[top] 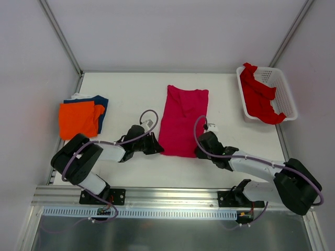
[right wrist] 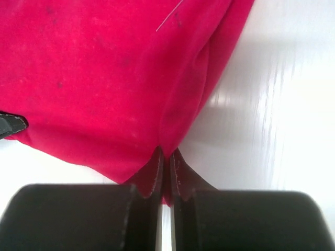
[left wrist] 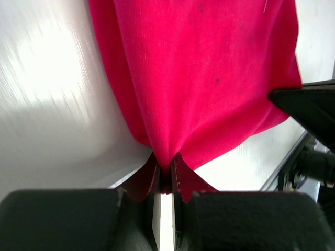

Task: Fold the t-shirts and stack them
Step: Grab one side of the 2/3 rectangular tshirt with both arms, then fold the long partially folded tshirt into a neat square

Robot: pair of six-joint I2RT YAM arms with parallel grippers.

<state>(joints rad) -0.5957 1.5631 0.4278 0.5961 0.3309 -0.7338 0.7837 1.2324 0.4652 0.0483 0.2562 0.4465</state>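
Note:
A crimson-pink t-shirt (top: 182, 119) lies lengthwise in the middle of the table, folded into a long strip. My left gripper (top: 158, 148) is shut on its near left corner, and the cloth (left wrist: 204, 78) bunches between the pads. My right gripper (top: 199, 151) is shut on its near right corner, cloth (right wrist: 115, 78) pinched between the pads. A brighter red t-shirt (top: 259, 97) lies crumpled in the white basket (top: 285, 94) at the back right. A folded orange t-shirt (top: 78, 118) rests on a folded navy one (top: 101, 102) at the left.
The table's near edge with an aluminium rail (top: 172, 194) runs just behind the arm bases. White walls close in the back and both sides. The right gripper's black body (left wrist: 309, 107) shows at the right of the left wrist view.

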